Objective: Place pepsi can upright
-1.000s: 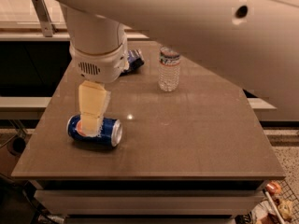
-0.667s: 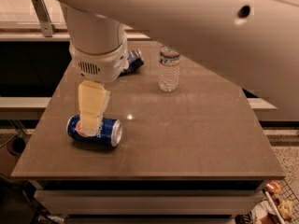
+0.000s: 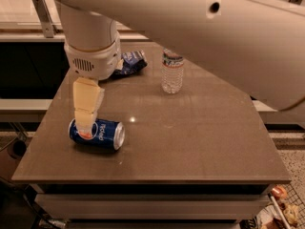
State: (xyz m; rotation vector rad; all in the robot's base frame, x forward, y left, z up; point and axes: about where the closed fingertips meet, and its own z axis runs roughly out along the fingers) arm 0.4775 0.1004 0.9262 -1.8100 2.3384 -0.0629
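Note:
The pepsi can [image 3: 102,135] is a blue can with a silver end and the round logo. It lies on its side near the front left of the brown table [image 3: 190,142], silver end pointing right. My gripper [image 3: 85,124] hangs straight down from the white wrist [image 3: 92,56], and its cream tip is at the can's left end, overlapping the can in the camera view. The large white arm [image 3: 214,37] crosses the top of the view.
A clear plastic water bottle [image 3: 172,72] stands upright at the back middle of the table. A dark blue foil snack bag [image 3: 129,63] lies at the back left, partly behind the wrist. The table's front edge is close below the can.
The wrist and gripper have shifted slightly left over the can. The can, the bottle and the bag have not moved.

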